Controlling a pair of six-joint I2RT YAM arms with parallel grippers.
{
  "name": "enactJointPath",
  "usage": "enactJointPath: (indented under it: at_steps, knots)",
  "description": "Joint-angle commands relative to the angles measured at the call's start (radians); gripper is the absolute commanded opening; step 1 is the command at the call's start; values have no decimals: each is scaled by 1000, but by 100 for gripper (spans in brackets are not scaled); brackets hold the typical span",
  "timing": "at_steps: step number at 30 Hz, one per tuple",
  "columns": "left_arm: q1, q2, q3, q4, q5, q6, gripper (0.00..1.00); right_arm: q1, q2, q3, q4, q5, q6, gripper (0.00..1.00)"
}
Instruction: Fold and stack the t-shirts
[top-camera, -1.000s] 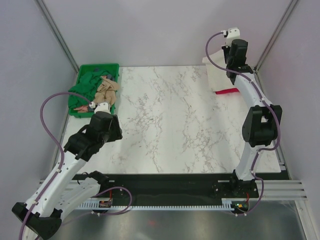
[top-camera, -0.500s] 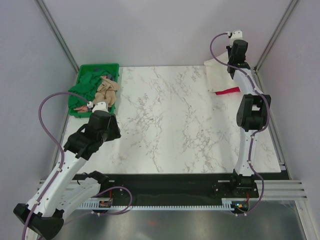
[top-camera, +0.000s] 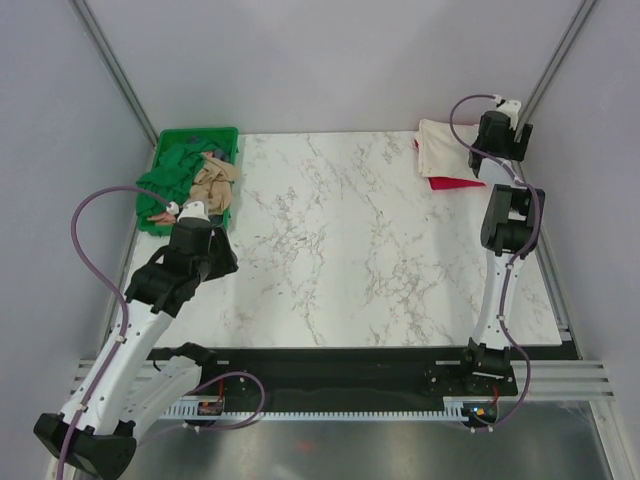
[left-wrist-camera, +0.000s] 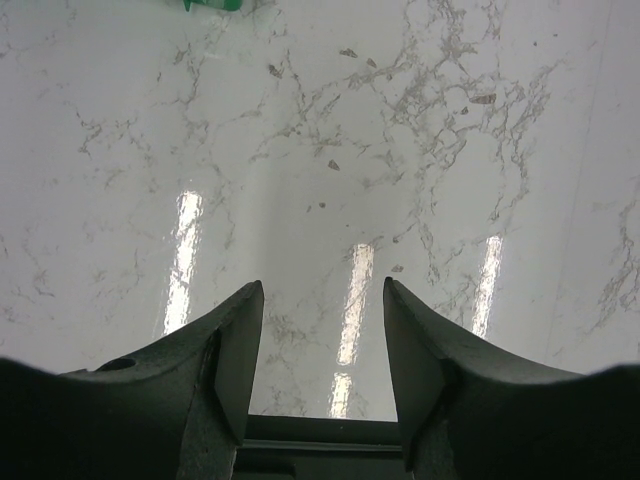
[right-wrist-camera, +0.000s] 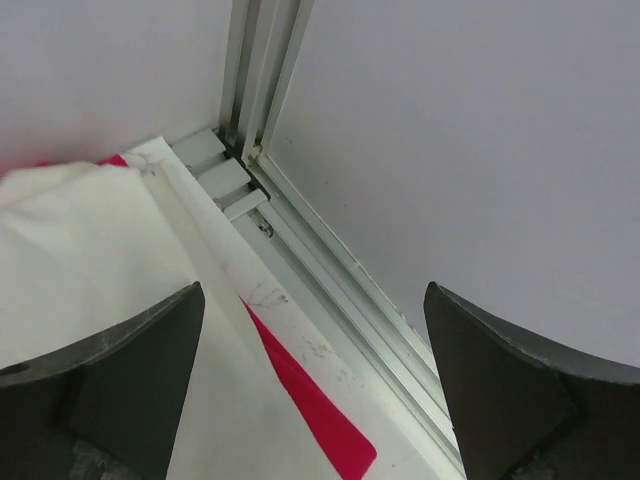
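A folded cream-white t-shirt (top-camera: 445, 150) lies at the table's back right corner on top of a bright red t-shirt (top-camera: 452, 182). My right gripper (top-camera: 497, 130) hangs just right of this pile, by the corner post. In the right wrist view it (right-wrist-camera: 313, 290) is wide open and empty, with the cream shirt (right-wrist-camera: 90, 260) and a red edge (right-wrist-camera: 320, 410) below it. A tan t-shirt (top-camera: 212, 185) and a dark green t-shirt (top-camera: 170, 170) lie crumpled in the crate. My left gripper (left-wrist-camera: 322, 290) is open over bare marble, holding nothing.
The green plastic crate (top-camera: 200, 131) stands at the back left, just beyond my left arm (top-camera: 190, 255). Aluminium frame rails (right-wrist-camera: 330, 270) and grey walls close in right behind the shirt pile. Bare marble table (top-camera: 340, 230) lies between the arms.
My right gripper went from shut to wide open and let go of the cream shirt, which now lies flat on the red one. The right arm swung right toward the corner. The left arm shifted slightly.
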Motion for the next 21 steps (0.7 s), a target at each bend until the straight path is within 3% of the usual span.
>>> enactJointPath:
  at_steps: [1,5,9,12,14,18,21]
  knots:
    - [10,-8,-4,36,21,42,59,25,-220,-35,155,24,94,98]
    - [15,-16,-6,37,26,44,59,48,-384,-57,143,-18,134,98]
    - [21,-14,-4,42,44,49,60,59,-578,-80,-15,-75,346,98]
    - [24,-16,-1,48,75,59,61,57,-813,-448,127,-148,552,98]
    - [26,-22,-1,51,90,65,61,63,-942,-572,187,-298,681,98]
    - [27,-45,-4,57,98,75,62,128,-1054,-728,89,-475,763,98]
    - [27,-66,-9,66,112,78,64,226,-1136,-895,28,-496,758,98]
